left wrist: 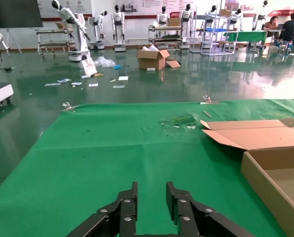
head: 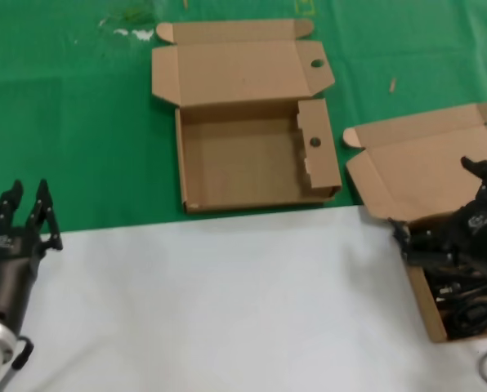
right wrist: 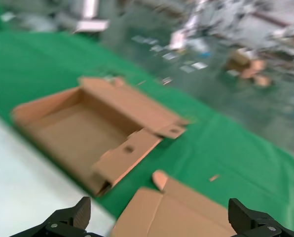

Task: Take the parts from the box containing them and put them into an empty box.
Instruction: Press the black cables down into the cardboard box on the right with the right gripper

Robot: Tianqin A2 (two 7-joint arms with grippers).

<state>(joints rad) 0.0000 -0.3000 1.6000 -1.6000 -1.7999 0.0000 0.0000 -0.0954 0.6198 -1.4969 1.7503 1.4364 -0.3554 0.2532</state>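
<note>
The right gripper (head: 482,214) hangs over the box of parts (head: 430,306) at the near right of the work surface, its fingers (right wrist: 68,221) spread wide with nothing between them in the right wrist view. Directly beneath those fingers, black cables (head: 466,304) lie tangled inside the shallow cardboard box, whose plain lid (head: 415,167) lies folded open beyond the fingertips. At the near left, the left gripper (head: 20,219) hovers over the white sheet (head: 227,302), its fingers (left wrist: 127,205) drawn to a narrow gap and holding nothing, pointing out across the green cloth (head: 72,122). Farther off, between the two sets of fingers and well apart from both, the empty box (head: 247,159) sits open on the green cloth, its partition panel (head: 317,151) and a lid flap (head: 317,69) each punched with a round hole. Beyond the table edge, ahead of the left fingers, a workshop floor (left wrist: 137,74) stretches away.
</note>
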